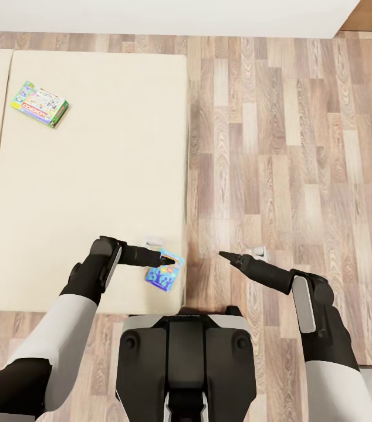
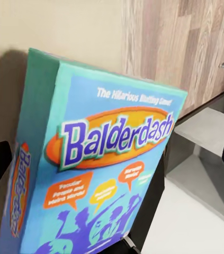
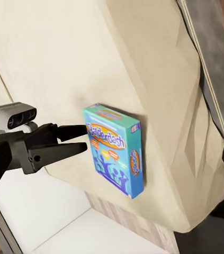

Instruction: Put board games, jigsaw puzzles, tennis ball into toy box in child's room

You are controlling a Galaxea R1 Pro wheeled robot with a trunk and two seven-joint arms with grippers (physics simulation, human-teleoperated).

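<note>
Left arm was over the Balderdash box at the bed's corner

Left gripper (image 1: 167, 259) was open over the blue board game (image 1: 163, 273), around 6 o'clock on the bed (image 1: 92, 176). Right gripper (image 1: 224, 255) hung empty, open. Pale green-edged game (image 1: 40, 104) sat at 10 o'clock.
</note>
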